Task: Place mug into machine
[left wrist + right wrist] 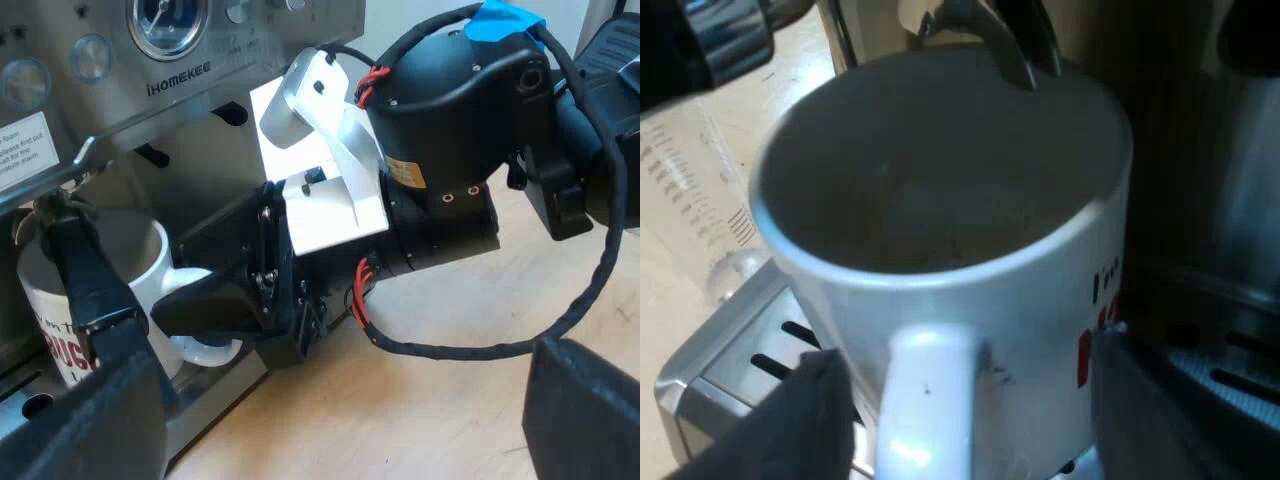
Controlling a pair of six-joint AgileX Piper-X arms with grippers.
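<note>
A white mug (pixel 140 262) with red lettering stands on the drip tray (pixel 205 405) of the espresso machine (pixel 260 70), under its spout. My right gripper (pixel 205 318) is at the mug's handle. In the right wrist view the handle (pixel 930 400) lies between that gripper's (pixel 960 425) two fingers with a gap on each side, so it is open. The mug (pixel 940 200) looks empty inside. My left gripper (pixel 330 335) is open, one finger (pixel 95 300) close in front of the mug, nothing held.
A clear measuring glass (pixel 700 200) stands on the wooden table beside the slotted drip tray (pixel 730 350). The machine's metal spout (pixel 1010 45) hangs just over the mug's rim. Bare wooden table (pixel 430 420) lies under the right arm.
</note>
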